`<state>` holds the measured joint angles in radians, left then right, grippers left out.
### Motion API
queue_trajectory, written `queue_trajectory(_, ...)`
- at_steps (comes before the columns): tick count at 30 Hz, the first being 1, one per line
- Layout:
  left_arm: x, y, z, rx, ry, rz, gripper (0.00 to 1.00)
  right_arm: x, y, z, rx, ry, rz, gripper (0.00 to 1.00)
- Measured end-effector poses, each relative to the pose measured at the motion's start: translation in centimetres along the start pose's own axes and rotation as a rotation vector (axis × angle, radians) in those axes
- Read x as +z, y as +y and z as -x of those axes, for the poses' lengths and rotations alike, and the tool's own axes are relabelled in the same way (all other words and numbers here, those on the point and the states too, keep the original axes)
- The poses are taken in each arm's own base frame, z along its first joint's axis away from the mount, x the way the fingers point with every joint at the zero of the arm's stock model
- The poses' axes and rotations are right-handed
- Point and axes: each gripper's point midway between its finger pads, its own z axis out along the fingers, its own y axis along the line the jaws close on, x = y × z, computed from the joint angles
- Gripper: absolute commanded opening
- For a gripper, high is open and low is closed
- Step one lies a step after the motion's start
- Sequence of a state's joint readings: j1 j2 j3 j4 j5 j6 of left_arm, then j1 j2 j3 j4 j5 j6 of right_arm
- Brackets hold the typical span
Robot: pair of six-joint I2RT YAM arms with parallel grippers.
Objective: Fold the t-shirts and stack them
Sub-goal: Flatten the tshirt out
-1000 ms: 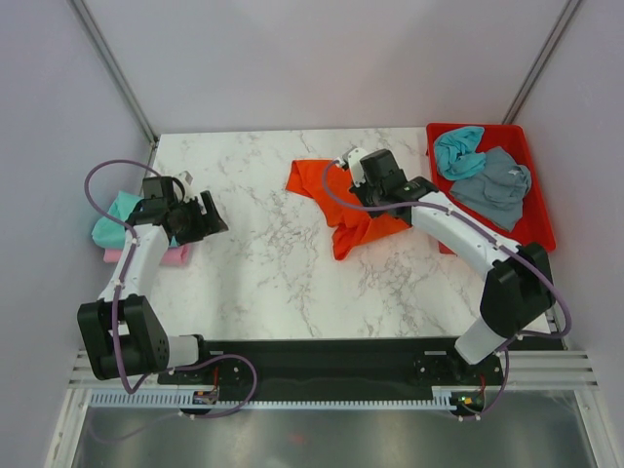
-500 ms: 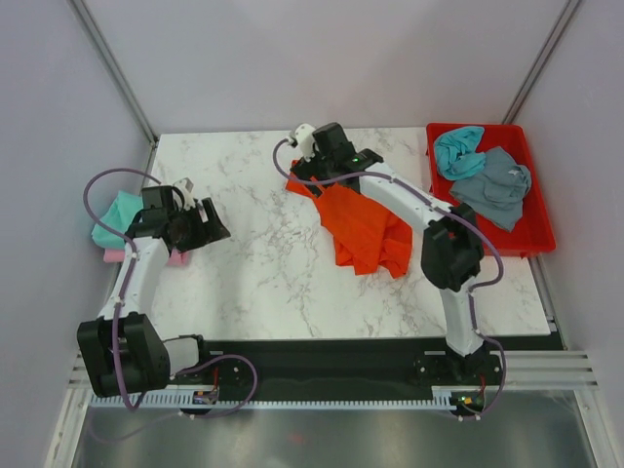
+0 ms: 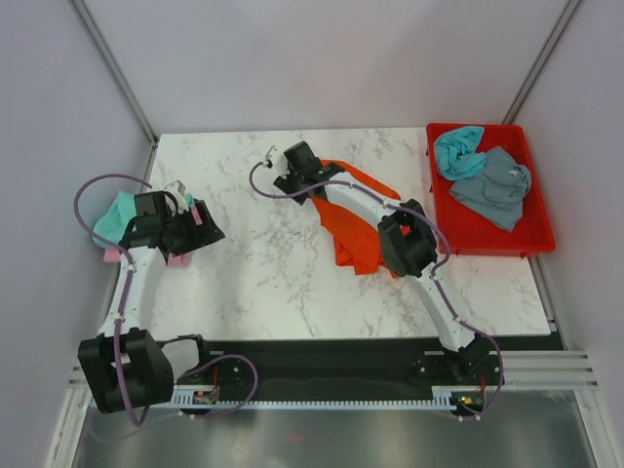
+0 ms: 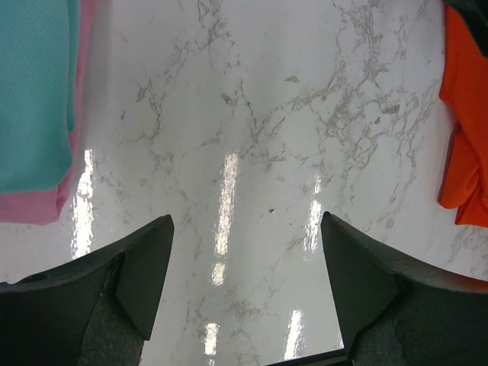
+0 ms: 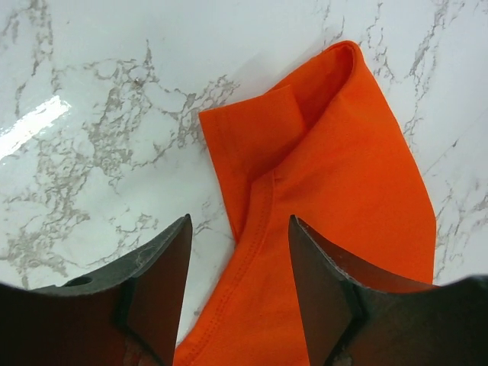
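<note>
Above the orange t-shirt (image 5: 335,191), right tool (image 5: 238,282) outstretched, jaws apart

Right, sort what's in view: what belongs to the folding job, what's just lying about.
Job: orange t-shirt, crumpled teal t-shirt, grey-blue t-shirt, folded teal t-shirt, folded pink t-shirt beneath it.
Just there: red plastic tray, marble table.

The worktop (image 4: 244,114) is gleaming, smooth glossy marble-look. The orange shirt (image 5: 335,191) is lying matt, soft knit cloth. My right hand (image 5: 240,229) is showing dull grainy dark plastic; the tray (image 3: 534,234), smooth red plastic.
</note>
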<state>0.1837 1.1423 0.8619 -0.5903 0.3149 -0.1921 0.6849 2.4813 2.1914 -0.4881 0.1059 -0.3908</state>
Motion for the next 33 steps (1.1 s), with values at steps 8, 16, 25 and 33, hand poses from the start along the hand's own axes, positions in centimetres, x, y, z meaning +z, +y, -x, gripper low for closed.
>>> queue_trajectory(8, 0.2, 0.1, -0.3, -0.004, 0.011, 0.002, 0.86, 0.9, -0.6, -0.7, -0.004, 0.013, -0.039, 0.65)
queue_trajectory(16, 0.3, 0.2, -0.4, -0.006, 0.016, 0.003, 0.86, 2.6, -0.4, -2.2, 0.015, 0.035, -0.048, 0.0)
queue_trajectory(25, 0.3, 0.6, -0.6, -0.017, 0.014, 0.01, 0.86, 2.2, -1.9, -2.6, 0.038, 0.053, -0.099, 0.0)
queue_trajectory(33, 0.4, 0.5, -0.4, -0.016, 0.004, 0.0, 0.85, -7.2, -6.4, 5.5, 0.073, -0.133, -0.173, 0.0)
